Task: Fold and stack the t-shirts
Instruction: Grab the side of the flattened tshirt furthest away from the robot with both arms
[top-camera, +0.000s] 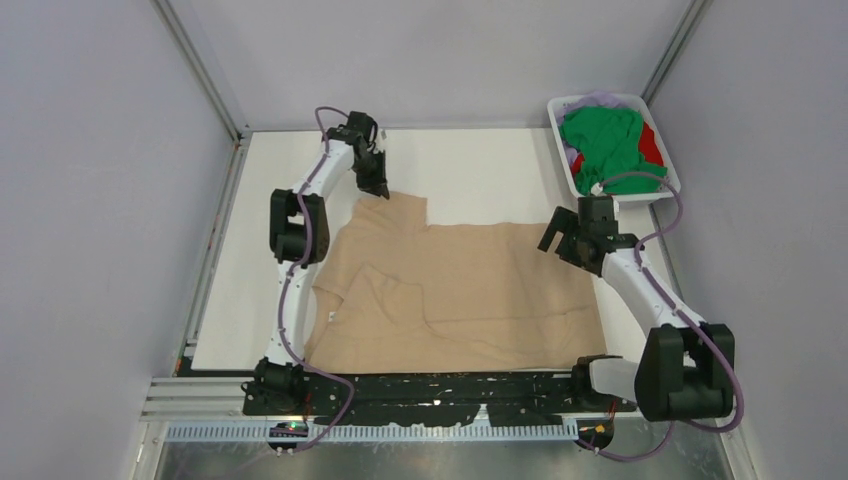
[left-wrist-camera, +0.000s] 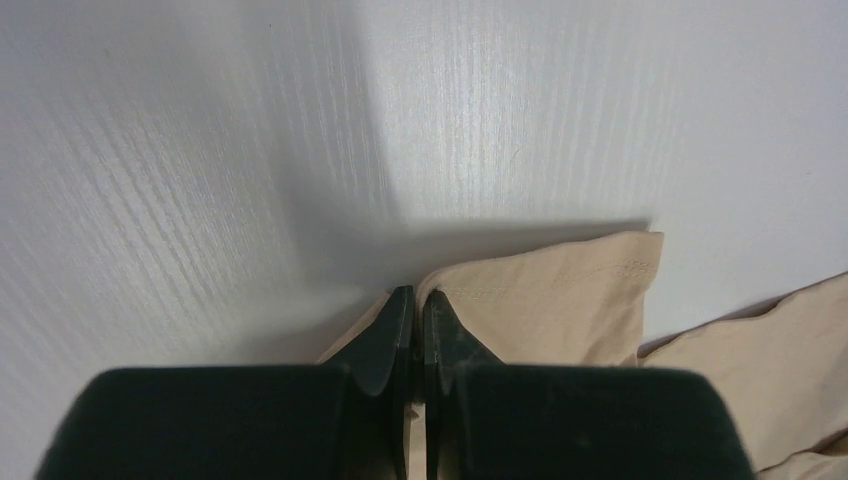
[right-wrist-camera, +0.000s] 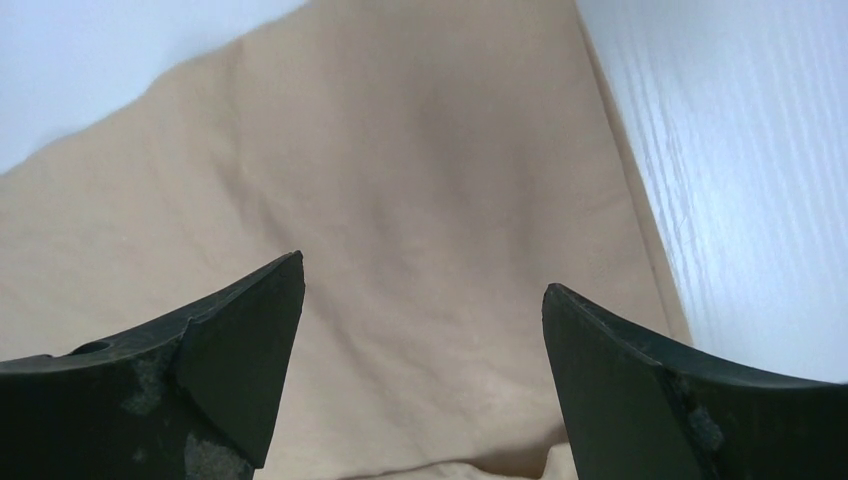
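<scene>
Two robot arms are bolted to a black rail (top-camera: 440, 392) at the near edge of a white table (top-camera: 470, 165). A large beige t-shirt (top-camera: 480, 290) lies mostly flat on the table just beyond the rail, covering most of the space between the arms. In its near-left part a flap of cloth is folded over onto the body, with soft creases around it.

The right arm (top-camera: 640, 290) reaches in from the near right. The right gripper (top-camera: 553, 240) hangs over the right-hand edge of the shirt. In the right wrist view its jaws (right-wrist-camera: 422, 272) stand wide apart with nothing between them. Only smooth beige cloth (right-wrist-camera: 400, 180) and a strip of bare table (right-wrist-camera: 740, 150) lie below.

The left arm (top-camera: 295, 225) stretches farther, up the left side. The left gripper (top-camera: 375, 185) is down at the tip of the shirt's far-left sleeve, which sticks out toward the back of the table. In the left wrist view its fingertips (left-wrist-camera: 416, 295) are pressed almost together at the hemmed edge of that sleeve (left-wrist-camera: 560, 300). Beige cloth shows on both sides of them, so they appear to pinch the sleeve.

At the far right corner sits a white plastic basket (top-camera: 663, 152), just beyond the beige shirt. It holds a crumpled green t-shirt (top-camera: 605, 140) on top. A red t-shirt (top-camera: 650, 143) shows at its right side, and a pale lilac t-shirt (top-camera: 598, 99) peeks out at the far rim.
</scene>
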